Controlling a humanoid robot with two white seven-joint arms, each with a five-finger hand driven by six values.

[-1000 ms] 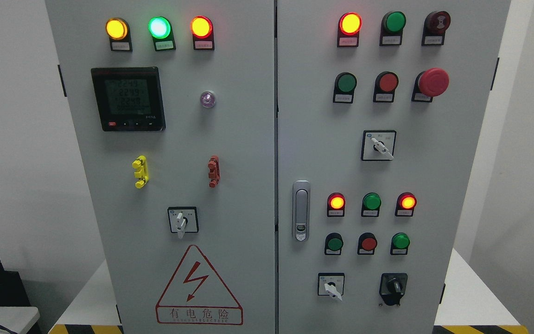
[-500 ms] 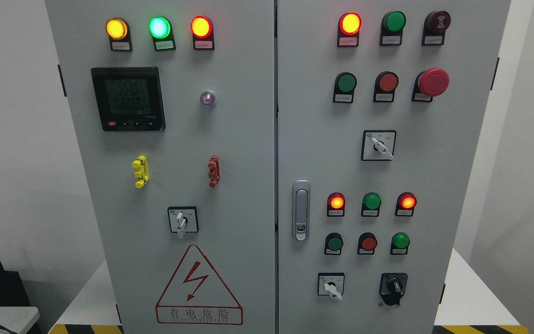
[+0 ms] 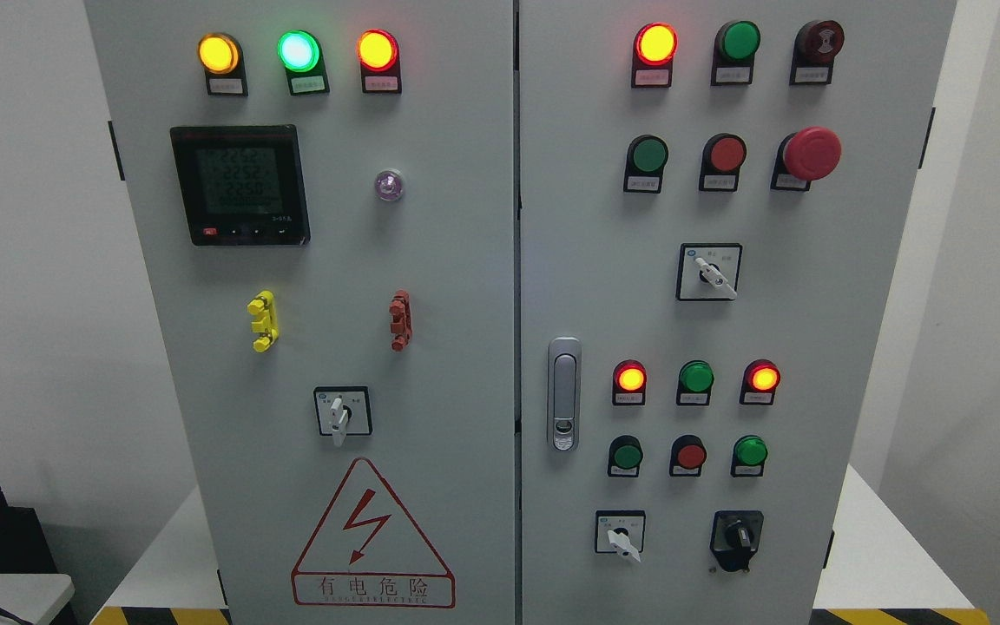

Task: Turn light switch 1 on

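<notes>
The grey cabinet carries glowing amber, green and red lamps, a red mushroom button, and a red-outlined lightning triangle; yellow-black striped tape edges its base.

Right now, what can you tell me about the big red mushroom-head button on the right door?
The red mushroom button sits at the right end of the right door's second row, beside a flat red push button. Its domed, glossy, plastic-looking cap stands out from a black collar, with a small label plate below, print too small to read. It is unlit. Nothing touches it; no hand is in view.
</notes>
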